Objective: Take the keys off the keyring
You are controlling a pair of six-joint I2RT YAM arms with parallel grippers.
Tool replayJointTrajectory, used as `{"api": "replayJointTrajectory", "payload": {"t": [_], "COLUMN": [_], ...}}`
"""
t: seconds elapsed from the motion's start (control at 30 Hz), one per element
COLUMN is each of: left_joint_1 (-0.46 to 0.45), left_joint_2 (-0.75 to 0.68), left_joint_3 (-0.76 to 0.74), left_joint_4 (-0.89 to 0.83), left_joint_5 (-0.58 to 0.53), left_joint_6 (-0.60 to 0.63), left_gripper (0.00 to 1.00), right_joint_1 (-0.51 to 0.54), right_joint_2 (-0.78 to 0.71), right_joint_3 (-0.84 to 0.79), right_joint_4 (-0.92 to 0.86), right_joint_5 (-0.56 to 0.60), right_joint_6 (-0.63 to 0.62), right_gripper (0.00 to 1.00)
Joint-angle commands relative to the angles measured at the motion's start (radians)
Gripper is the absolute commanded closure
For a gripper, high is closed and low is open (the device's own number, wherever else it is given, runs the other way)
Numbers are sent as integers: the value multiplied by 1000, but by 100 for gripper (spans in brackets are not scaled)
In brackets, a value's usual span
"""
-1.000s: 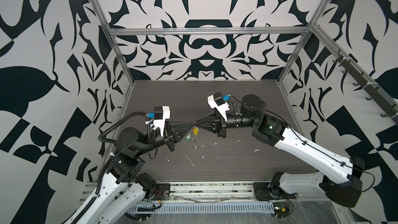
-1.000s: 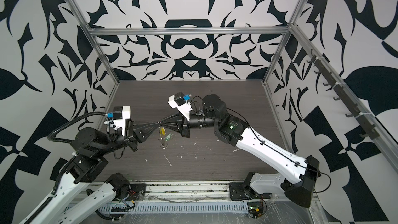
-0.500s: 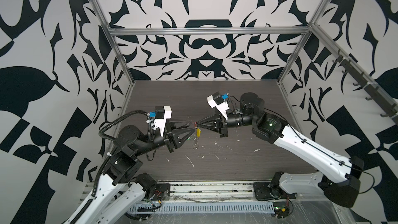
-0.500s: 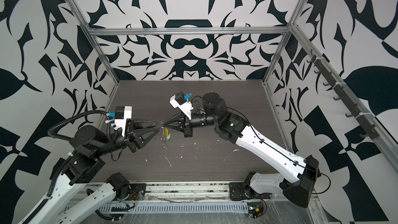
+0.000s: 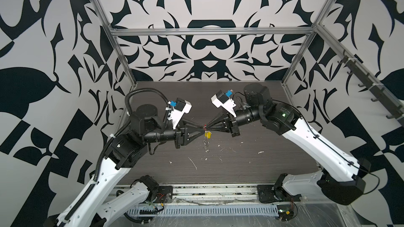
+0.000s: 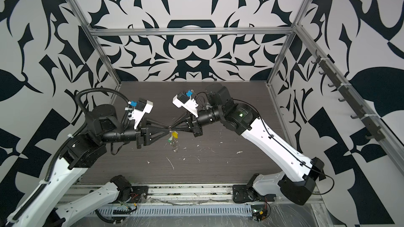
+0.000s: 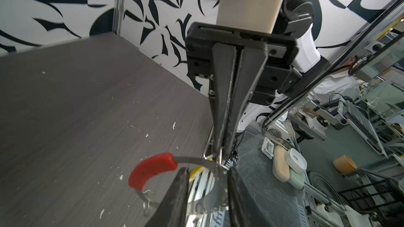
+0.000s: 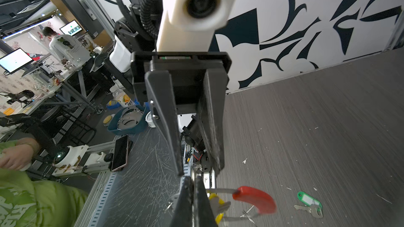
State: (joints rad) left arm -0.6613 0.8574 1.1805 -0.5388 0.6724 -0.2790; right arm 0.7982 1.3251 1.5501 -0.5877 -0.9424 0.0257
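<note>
Above the middle of the dark table, we are seeing the keyring hanging in the air between the two arms, its red sleeve curving away from the fingers. The yellow key is dangling from the keyring at 6 o'clock of the spot where the arms meet in both top views. The green key is lying flat on the table, off the keyring, at about 7 o'clock of the yellow key in a top view. The right gripper is reaching in from 3 o'clock, its jaws pressing together on the keyring's thin metal band. The left gripper is reaching in from 9 o'clock, its jaws standing apart and straddling the keyring; we cannot tell whether they are touching the metal. White flecks are lying scattered on the table around 6 o'clock of the keys.
</note>
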Motion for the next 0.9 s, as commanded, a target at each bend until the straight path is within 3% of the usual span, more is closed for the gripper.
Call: {"api": "replayJointTrajectory", "payload": {"t": [0.0, 0.2, 0.53, 0.67, 0.83, 0.87], "left_joint_1": [-1, -1, -1, -1, -1, -1], "left_joint_2": [7, 31, 57, 55, 30, 9], "left_joint_3": [39, 61, 66, 51, 5, -14], "left_joint_4": [-74, -76, -79, -49, 20, 51], "left_joint_5": [66, 94, 99, 106, 55, 26], "left_joint_6": [35, 35, 23, -2, -39, -50], "left_gripper": [71, 86, 87, 100, 100, 100], "right_joint_1": [-1, -1, 1, 2, 2, 2], "right_joint_2": [-2, 9, 15, 7, -19, -29], "right_joint_3": [50, 65, 76, 65, 26, 9], "right_joint_4": [-59, -72, -42, -6, 93, 127], "right_joint_5": [-39, -32, -30, -30, -8, 10], "right_joint_6": [-43, -50, -29, -7, 53, 63], "right_gripper": [100, 100, 100, 100, 100, 94]}}
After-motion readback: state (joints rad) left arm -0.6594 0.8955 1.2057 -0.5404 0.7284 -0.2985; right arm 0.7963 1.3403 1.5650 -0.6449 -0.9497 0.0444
